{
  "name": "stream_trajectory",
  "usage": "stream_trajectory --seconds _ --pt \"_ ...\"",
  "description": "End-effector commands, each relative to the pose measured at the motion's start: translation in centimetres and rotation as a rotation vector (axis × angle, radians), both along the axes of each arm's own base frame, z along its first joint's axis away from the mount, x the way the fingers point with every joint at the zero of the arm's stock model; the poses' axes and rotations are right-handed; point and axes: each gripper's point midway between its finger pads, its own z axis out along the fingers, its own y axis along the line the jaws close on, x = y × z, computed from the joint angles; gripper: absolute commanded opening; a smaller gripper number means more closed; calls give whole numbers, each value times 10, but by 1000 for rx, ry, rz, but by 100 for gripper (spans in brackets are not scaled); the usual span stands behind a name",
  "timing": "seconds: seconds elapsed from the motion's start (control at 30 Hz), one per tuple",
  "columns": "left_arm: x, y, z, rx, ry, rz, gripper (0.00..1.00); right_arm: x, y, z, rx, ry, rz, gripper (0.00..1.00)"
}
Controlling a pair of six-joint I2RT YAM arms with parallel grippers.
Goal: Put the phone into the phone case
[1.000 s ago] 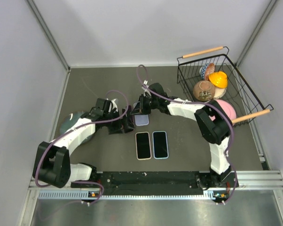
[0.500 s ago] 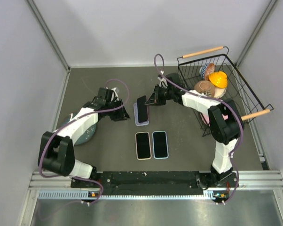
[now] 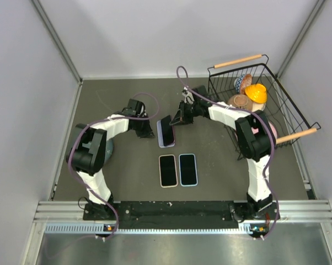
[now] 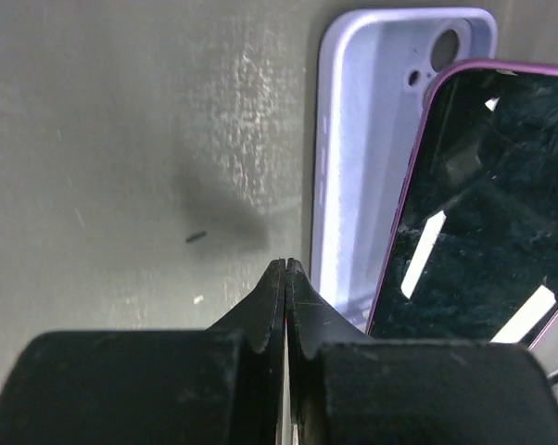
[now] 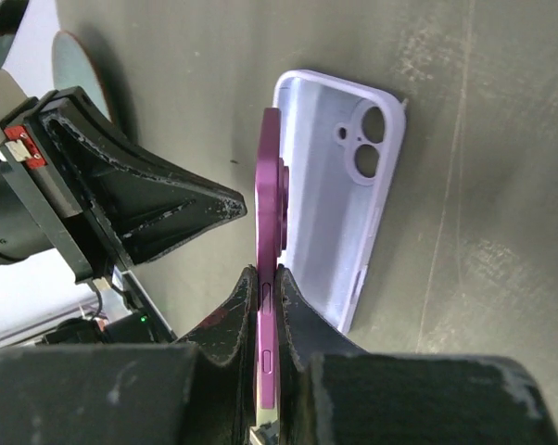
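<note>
The lavender phone case (image 3: pixel 165 141) lies open side up on the dark table, also clear in the left wrist view (image 4: pixel 353 176) and the right wrist view (image 5: pixel 339 185). My right gripper (image 3: pixel 176 120) is shut on the purple phone (image 3: pixel 167 128), gripping its edges (image 5: pixel 268 278). The phone (image 4: pixel 483 213) stands tilted over the case, its lower edge in or at the case. My left gripper (image 3: pixel 149 130) is shut and empty, its tips (image 4: pixel 286 265) just left of the case's long side. It also shows in the right wrist view (image 5: pixel 168 204).
Two more phones (image 3: pixel 167 170) (image 3: pixel 188 169) lie side by side nearer the arm bases. A black wire basket (image 3: pixel 212 88) with bowls and an orange item stands at the back right. A grey-blue plate (image 3: pixel 107 152) sits under the left arm.
My left gripper has closed from wide open and swung in beside the case. The right gripper moved the phone over the case in a tilted stance.
</note>
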Motion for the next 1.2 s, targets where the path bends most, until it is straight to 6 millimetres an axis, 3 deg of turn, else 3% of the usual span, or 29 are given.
stream_trajectory --seconds 0.0,0.27,0.7,1.17 --pt "26 -6 1 -15 -42 16 0 16 8 17 44 -35 22 0" --pt "31 -13 -17 -42 -6 8 0 23 5 -15 4 21 20 0" --pt "16 -23 -26 -115 40 -8 0 26 -1 -41 -21 14 -7 0" --pt "-20 -27 -39 -163 97 -8 0 26 5 -43 32 24 -90 0"
